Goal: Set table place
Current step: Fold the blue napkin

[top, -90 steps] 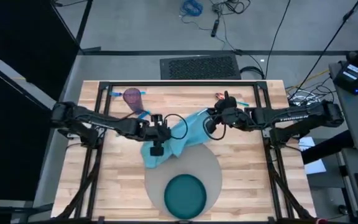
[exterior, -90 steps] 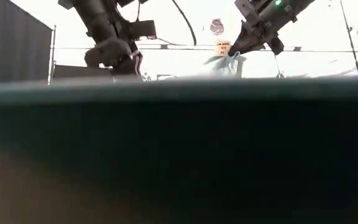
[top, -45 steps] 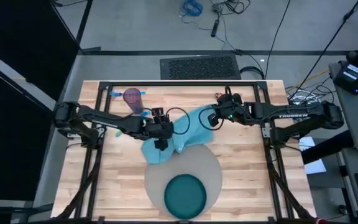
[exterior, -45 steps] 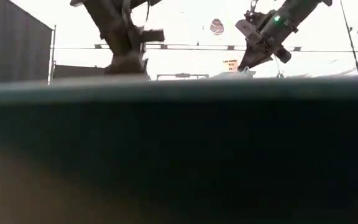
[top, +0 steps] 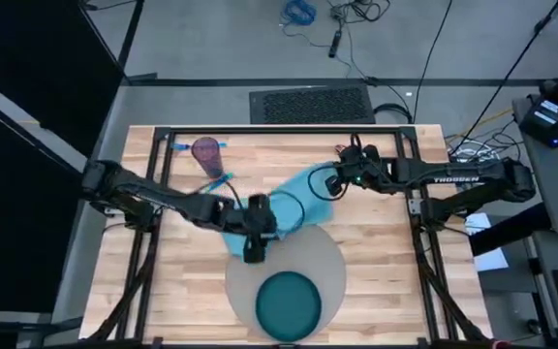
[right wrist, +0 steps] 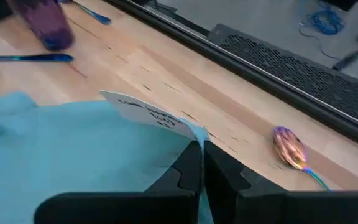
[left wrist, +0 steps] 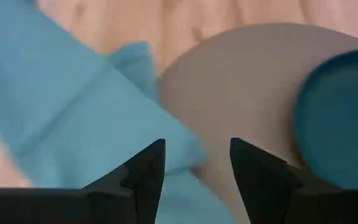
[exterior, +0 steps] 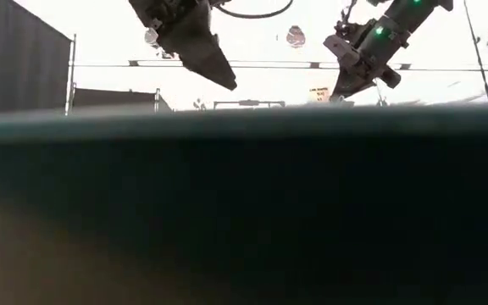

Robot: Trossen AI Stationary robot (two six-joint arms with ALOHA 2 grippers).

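Napkin (top: 294, 199) step: your right gripper (right wrist: 199, 163) pinches its corner; left gripper (left wrist: 194, 163), fingers apart, empty. Next, lay it flat beside the placemat (top: 329, 260).

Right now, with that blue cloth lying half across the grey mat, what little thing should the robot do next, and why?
Probably lower the open left hand onto the blue napkin and pinch it: the cloth overlaps the grey placemat, and the right hand already grips its far corner.
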